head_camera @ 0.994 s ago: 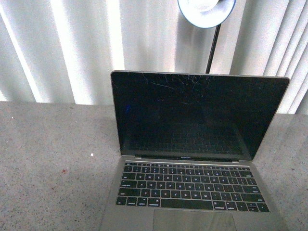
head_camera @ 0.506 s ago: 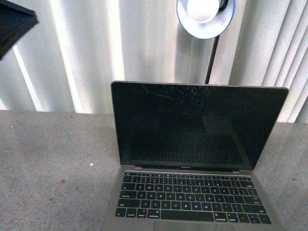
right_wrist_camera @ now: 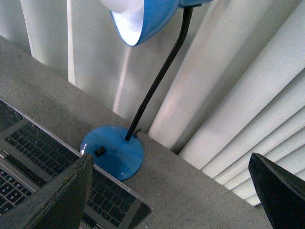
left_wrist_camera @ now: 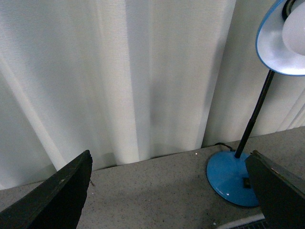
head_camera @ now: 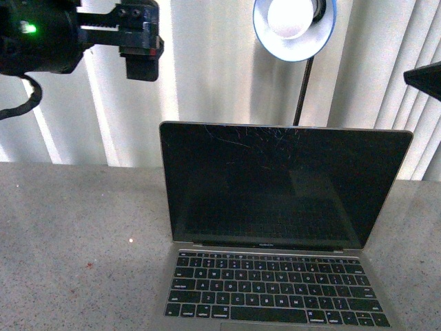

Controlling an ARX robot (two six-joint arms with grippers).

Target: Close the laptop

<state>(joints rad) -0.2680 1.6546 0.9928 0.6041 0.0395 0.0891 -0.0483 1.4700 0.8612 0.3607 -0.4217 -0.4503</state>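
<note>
Step in hand: approach. The grey speckled worktop (head_camera: 69,234) carries the laptop (head_camera: 275,276), which sits right of centre in the front view, keyboard toward the robot. Its lid is fully open and stands near upright, leaning slightly back. The scratched black screen (head_camera: 282,183) is dark. No closing travel has begun, and nothing touches the machine.

Behind the lid stands a blue desk lamp (head_camera: 295,27). Its black stem rises just past the lid's top edge and its round base (right_wrist_camera: 114,152) rests on the worktop just behind the laptop. A white pleated curtain (head_camera: 207,69) closes off the background.

The left arm (head_camera: 83,31) hangs high at the upper left, above and to the left of the lid's corner and well apart from it. The left claw (left_wrist_camera: 169,160) has its fingers spread wide and holds nothing. It faces the curtain and the lamp base rather than the laptop. The right claw (right_wrist_camera: 170,160) is likewise spread and empty. Only its dark tip shows at the far right of the front view, above the lid's right corner.

Next move, as judged: bring one claw down behind the lid's top edge, well away from the lamp stem. Then press the lid forward and down about the hinge toward the keyboard (head_camera: 275,286). A light, steady push is advised, since the slim base may slide on the worktop
</note>
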